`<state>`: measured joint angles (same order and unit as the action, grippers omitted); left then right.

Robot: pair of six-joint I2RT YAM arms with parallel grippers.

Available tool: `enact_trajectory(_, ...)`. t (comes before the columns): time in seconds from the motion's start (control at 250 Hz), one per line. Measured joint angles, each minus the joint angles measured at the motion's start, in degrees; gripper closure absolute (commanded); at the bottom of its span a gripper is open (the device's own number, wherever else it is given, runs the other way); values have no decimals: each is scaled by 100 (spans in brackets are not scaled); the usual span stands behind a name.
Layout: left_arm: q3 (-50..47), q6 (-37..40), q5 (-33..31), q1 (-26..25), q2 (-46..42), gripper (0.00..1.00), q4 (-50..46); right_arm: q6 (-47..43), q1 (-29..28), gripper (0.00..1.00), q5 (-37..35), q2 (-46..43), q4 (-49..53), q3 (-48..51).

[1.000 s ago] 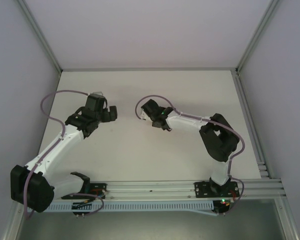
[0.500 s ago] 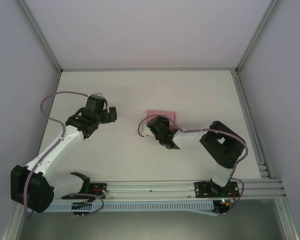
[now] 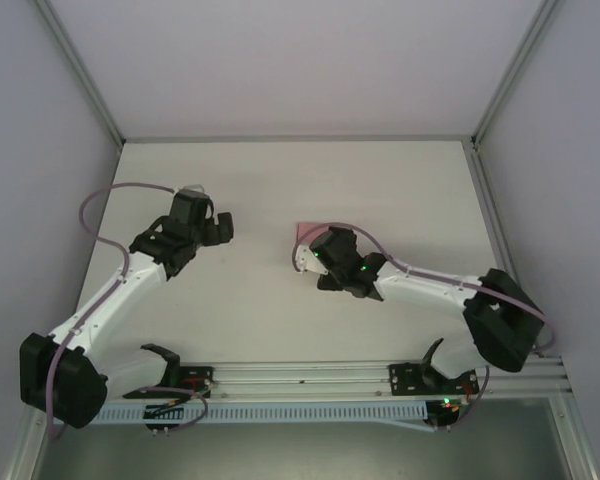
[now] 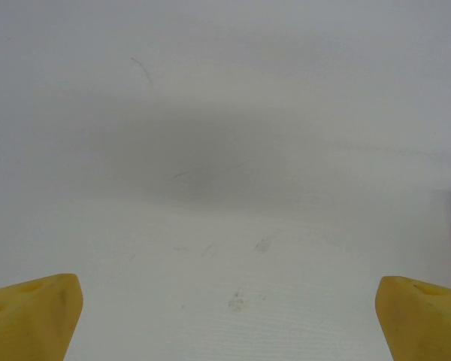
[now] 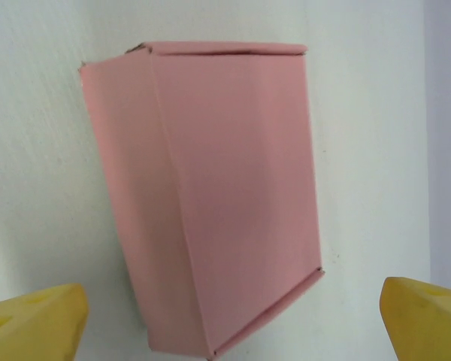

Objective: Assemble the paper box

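From above, the paper box [image 3: 308, 228] lay on the tabletop [image 3: 400, 180], mostly hidden under the right claw [image 3: 316, 242]. Left wrist: the left claw [image 4: 227, 316] gaped wide over bare surface. Right wrist: the right claw spread wide, holding nothing; the box looked fully folded, so assembly seemed finished.

Pink paper box [image 5: 210, 195] lies flat, folded up, flaps closed.
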<state>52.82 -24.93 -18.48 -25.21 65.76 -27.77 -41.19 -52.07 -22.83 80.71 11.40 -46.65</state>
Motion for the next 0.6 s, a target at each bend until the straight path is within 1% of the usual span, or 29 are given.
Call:
enact_trajectory(0.092, -7, 0, 0, 0, -15, 0, 33, 302, 57, 0, 114, -538, 76, -2)
enact_trajectory(0.156, -7, 2, 0, 9, -15, 0, 48, 741, 236, 0, 157, -898, 72, -31)
enact_trajectory(0.236, -7, 7, 2, 33, -15, 0, 111, 1521, 761, 0, 177, -1318, 61, -164)
enact_trajectory(0.359, -50, 133, 4, 142, -15, 0, 391, 3014, 1943, 0, -55, -1952, -42, -269)
enact_trajectory(0.415, -164, 267, 20, 278, -17, 0, 704, 3709, 2503, 0, -260, -2197, -94, -219)
enact_trajectory(0.459, -323, 391, 55, 435, -31, 0, 1010, 4059, 2879, 0, -341, -2352, -262, -57)
enact_trajectory(0.511, -632, 573, 83, 702, -57, 0, 1530, 4240, 3235, 0, -391, -2509, -645, 330)
enact_trajectory(0.603, -1322, 949, 107, 1196, -61, 0, 2570, 4262, 3517, 0, -413, -2555, -1582, 1316)
